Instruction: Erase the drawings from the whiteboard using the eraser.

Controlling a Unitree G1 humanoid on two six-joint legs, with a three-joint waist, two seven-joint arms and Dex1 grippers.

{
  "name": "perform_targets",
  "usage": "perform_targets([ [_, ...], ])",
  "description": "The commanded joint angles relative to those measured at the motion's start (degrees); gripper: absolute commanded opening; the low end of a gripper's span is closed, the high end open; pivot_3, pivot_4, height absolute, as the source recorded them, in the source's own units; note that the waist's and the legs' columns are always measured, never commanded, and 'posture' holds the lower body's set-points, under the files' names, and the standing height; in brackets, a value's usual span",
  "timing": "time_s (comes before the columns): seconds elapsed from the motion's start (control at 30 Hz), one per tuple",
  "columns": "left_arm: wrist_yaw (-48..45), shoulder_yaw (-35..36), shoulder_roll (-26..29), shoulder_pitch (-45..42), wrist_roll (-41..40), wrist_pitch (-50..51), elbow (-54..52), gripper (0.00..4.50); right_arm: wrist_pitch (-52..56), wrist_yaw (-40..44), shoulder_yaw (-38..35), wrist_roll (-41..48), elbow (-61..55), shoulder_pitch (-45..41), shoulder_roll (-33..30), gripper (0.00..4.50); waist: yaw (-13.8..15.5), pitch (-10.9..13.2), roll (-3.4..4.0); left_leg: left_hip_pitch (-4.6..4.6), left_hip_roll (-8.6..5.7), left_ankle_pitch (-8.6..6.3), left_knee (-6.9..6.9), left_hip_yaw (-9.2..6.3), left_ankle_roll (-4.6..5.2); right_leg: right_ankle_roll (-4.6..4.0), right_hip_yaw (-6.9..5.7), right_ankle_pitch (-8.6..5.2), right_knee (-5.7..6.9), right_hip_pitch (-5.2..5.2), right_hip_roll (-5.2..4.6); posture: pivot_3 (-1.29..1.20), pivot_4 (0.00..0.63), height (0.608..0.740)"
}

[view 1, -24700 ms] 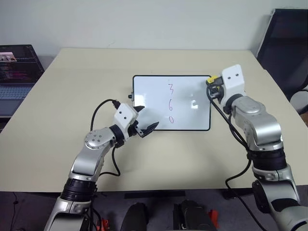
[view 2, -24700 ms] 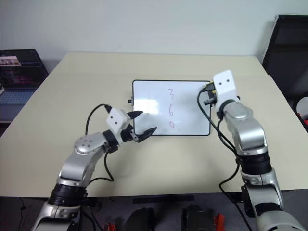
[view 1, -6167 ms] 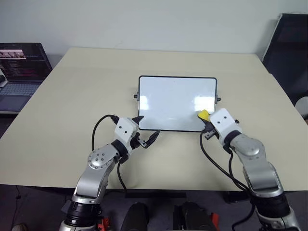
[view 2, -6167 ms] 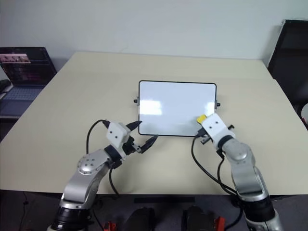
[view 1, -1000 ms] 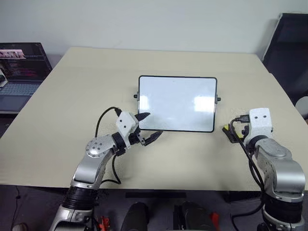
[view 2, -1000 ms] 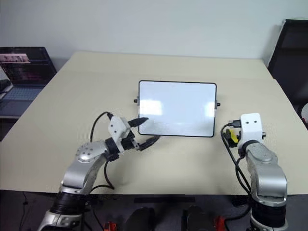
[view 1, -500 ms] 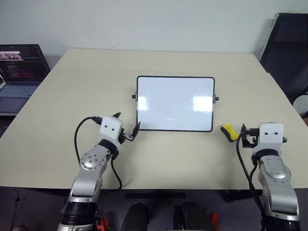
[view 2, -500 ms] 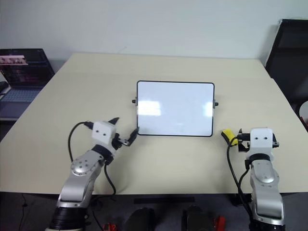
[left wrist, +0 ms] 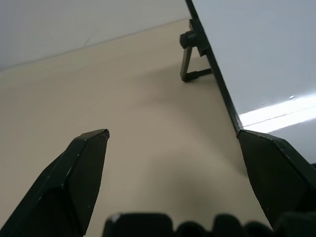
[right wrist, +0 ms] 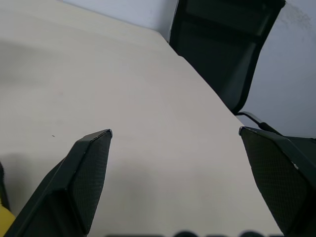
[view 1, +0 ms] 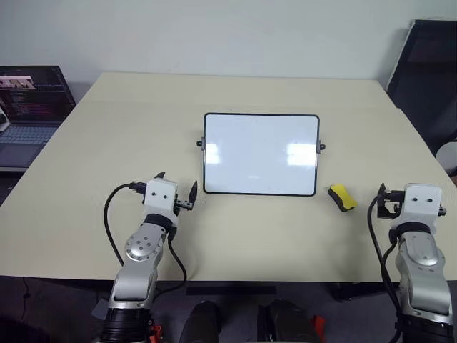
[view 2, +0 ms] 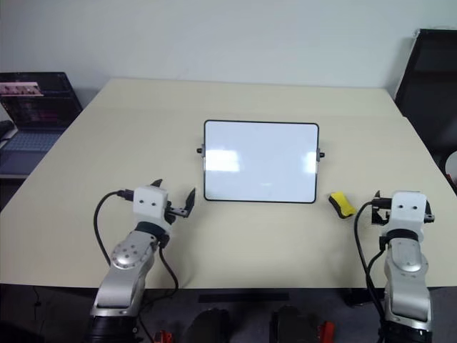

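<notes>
The small glossy white whiteboard with a thin black frame (view 1: 260, 154) lies at the centre of the beige tabletop (view 1: 100, 128), its surface wiped clean where red digits stood in the earliest frames. The small yellow eraser block with a black base (view 1: 342, 198) now rests alone on the tabletop just off the board's lower right corner, no longer gripped. The right claw (view 1: 385, 201) has drawn back to the lower right, apart from the eraser, jaws wide and empty. The left claw (view 1: 176, 196) has pulled away from the board's lower left corner, jaws spread, holding nothing.
</notes>
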Motion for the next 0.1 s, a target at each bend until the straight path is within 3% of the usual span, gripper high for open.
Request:
perform_targets([
  [0.03, -0.62, -1.79, -0.14, -1.06, 0.92, -0.22, -2.92, 4.5, 1.0, 0.6, -1.61, 0.17, -4.9, 2.3, -0.86, 4.46, 0.02, 0.0, 0.01, 0.0, 0.0, 0.0, 0.0, 0.01, 0.0, 0.0, -0.01, 0.0, 0.0, 0.0, 0.0, 0.0, 0.15, 0.74],
  [0.1, -0.62, -1.18, -0.12, -0.47, 0.2, 0.22, -2.84, 4.5, 2.85, 0.53, -1.66, 0.19, -7.66, 4.03, -0.07, 4.46, 0.02, 0.0, 0.01, 0.0, 0.0, 0.0, 0.0, -0.01, 0.0, 0.0, 0.01, 0.0, 0.0, 0.01, -0.01, 0.0, 0.15, 0.74],
])
